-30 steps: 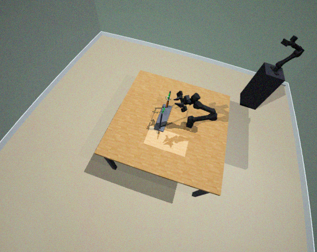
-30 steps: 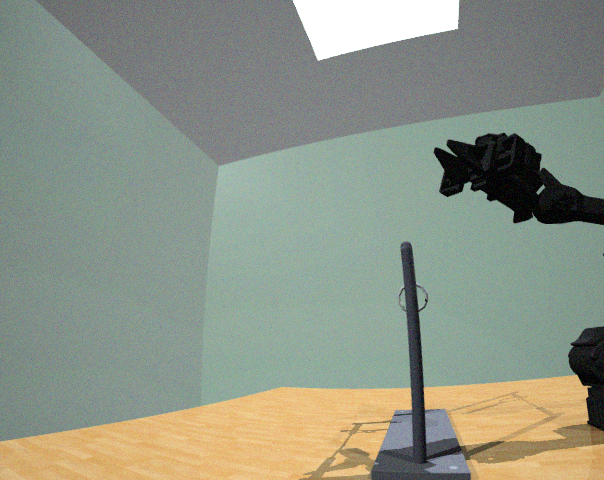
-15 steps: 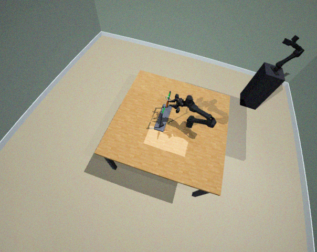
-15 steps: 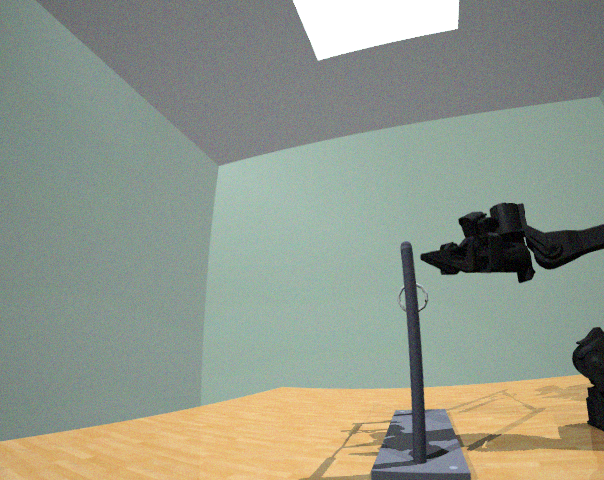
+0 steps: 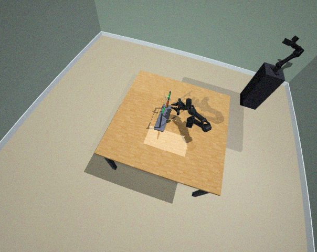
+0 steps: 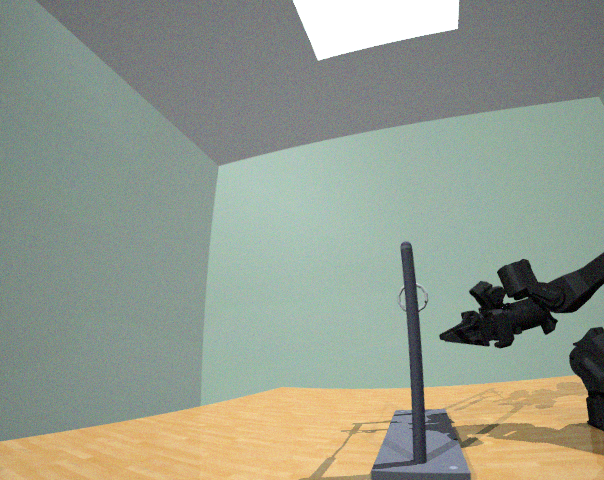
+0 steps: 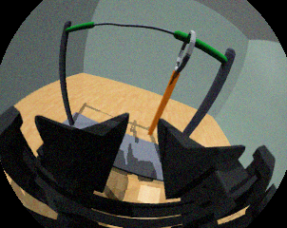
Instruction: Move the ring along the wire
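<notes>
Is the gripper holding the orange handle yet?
No. The gripper is part open and empty; in the wrist view the orange handle hangs free beyond its fingers.

Open air separates the claw (image 6: 449, 335) from the orange handle (image 7: 164, 105); flanking posts (image 7: 210, 101) and grey wire (image 7: 134, 27) overhead bound access.

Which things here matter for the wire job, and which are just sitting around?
Job: ring, orange handle, wire with green ends, two posts, grey base, gripper (open, empty).

Idle: black box carrying a spare arm, off the table.
</notes>
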`<move>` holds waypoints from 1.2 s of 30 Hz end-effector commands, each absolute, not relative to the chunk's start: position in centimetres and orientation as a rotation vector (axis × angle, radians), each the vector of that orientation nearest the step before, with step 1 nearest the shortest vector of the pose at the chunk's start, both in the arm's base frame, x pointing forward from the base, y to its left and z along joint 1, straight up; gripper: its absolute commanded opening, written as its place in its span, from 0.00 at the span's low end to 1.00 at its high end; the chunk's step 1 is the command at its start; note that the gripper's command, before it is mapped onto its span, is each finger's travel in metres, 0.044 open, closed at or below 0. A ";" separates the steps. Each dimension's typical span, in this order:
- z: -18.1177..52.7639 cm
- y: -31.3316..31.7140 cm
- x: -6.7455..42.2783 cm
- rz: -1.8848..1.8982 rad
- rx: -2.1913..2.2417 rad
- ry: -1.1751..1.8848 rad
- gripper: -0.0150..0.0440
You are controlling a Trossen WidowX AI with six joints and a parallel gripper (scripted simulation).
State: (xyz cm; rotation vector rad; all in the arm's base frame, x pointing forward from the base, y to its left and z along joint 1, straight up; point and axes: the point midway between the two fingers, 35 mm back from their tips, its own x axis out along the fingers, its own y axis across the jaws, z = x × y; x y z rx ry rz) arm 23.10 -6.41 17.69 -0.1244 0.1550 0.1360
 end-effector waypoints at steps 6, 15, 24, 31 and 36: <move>10.5 -8.5 19.8 0.021 -0.012 0.233 0.53; 10.6 -8.3 20.1 0.012 -0.010 0.238 0.53; 13.0 -8.4 23.1 -0.003 -0.014 0.196 0.53; 14.1 -8.1 24.3 -0.007 -0.007 0.165 0.53; 14.1 -8.2 24.8 -0.007 -0.007 0.165 0.53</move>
